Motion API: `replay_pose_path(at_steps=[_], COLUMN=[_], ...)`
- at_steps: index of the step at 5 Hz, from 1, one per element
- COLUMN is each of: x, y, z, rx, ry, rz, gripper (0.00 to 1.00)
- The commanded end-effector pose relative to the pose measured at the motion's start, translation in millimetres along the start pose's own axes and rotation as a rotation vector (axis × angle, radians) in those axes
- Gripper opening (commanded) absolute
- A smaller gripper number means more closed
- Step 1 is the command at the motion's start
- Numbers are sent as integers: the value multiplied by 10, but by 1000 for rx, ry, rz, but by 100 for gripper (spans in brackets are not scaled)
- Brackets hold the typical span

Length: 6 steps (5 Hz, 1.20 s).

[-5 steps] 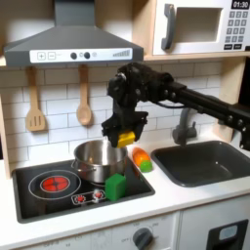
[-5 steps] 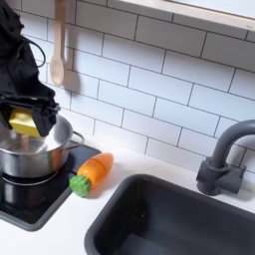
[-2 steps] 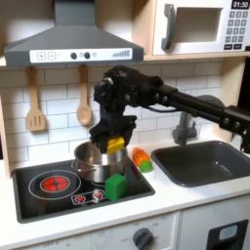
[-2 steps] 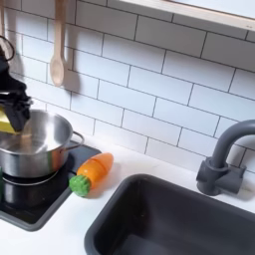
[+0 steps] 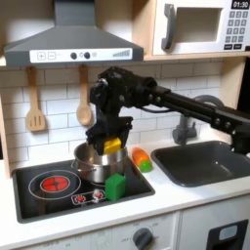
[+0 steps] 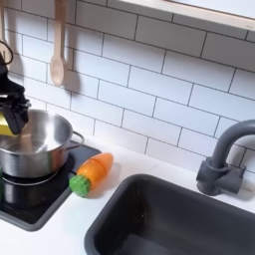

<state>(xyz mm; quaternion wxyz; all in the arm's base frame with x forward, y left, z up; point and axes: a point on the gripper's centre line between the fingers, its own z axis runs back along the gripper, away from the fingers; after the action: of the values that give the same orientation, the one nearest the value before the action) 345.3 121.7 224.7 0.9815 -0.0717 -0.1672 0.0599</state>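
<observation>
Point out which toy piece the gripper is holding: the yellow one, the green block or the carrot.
The yellow piece, clamped in the gripper above the pot. The green block and carrot lie apart, untouched.

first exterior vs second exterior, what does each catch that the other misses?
First exterior view: range hood, microwave, red burner, green block.
Second exterior view: the faucet close up, and the pot's side handle.
Both exterior views: claw shut on yellow block above steel pot, toy carrot, sink, wooden spoon.

Small yellow block, held above silver pot
</observation>
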Motion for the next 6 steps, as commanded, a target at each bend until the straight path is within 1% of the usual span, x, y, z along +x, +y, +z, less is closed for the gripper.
replay_pose_path(at_steps=[1,2,3,4,5,6], x=[109,52,52,54,24,33], y=[25,51,60,32,0,-24], z=[-88,-182,-255,-364,-415,-390], rx=[-4,-6,-15,-23,-32,-25], ry=[20,49,64,92,108,96], rz=[8,15,16,10,1,-12], gripper=[0,0,0,0,0,0])
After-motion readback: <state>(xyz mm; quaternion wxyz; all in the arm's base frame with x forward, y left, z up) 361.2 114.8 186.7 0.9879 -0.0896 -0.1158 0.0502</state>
